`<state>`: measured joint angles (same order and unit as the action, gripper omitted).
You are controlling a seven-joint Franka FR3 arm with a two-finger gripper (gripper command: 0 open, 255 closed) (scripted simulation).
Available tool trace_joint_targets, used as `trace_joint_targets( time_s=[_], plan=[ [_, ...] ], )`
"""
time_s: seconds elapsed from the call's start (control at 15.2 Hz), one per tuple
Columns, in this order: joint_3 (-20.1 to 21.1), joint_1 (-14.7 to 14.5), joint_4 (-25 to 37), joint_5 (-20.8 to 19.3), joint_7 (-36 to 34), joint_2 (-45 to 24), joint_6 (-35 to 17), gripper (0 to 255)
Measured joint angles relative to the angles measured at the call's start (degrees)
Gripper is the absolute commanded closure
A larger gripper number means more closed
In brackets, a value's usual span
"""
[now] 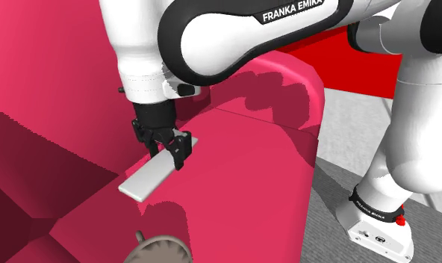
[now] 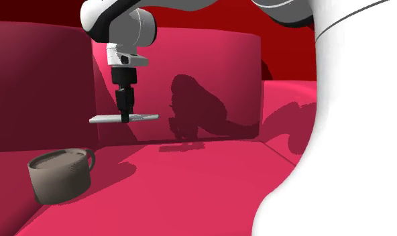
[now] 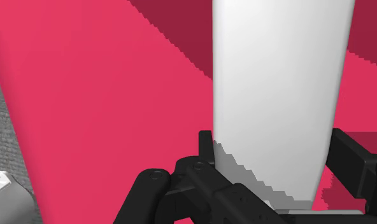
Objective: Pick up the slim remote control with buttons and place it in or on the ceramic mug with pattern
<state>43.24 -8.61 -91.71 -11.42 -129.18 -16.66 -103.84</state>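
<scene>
I have the gripper [image 2: 126, 114] pinched onto the remote [image 2: 104, 119], one black finger on each long edge. The remote is drawn as a plain pale grey slab. In the second exterior view it hangs level in the air, clear of the red sofa [image 2: 190, 184], with its shadow on the seat below. In the wrist view its far end is cut off by the frame, and the fingers cover the part they clamp.

The mug [image 2: 60, 175] is a dull grey-brown with ridged sides. It stands upright on the seat, lower than the remote and toward the second exterior view's left, apart from it. In the shoulder view the bottom edge cuts it off, leaving its rim and handle in view. I cannot make out its inside. The arm's white bulk blocks the second exterior view's right side.
</scene>
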Motion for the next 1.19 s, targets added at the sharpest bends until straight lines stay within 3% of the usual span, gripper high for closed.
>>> trace_joint_targets(
  time_s=[0.86,1.19],
  plan=[
    [2.00,-16.80,10.73,-6.70,-17.32,-9.28,4.24,255],
    [1.78,-16.88,7.75,-7.27,-18.30,-9.84,0.99,255]
  ],
)
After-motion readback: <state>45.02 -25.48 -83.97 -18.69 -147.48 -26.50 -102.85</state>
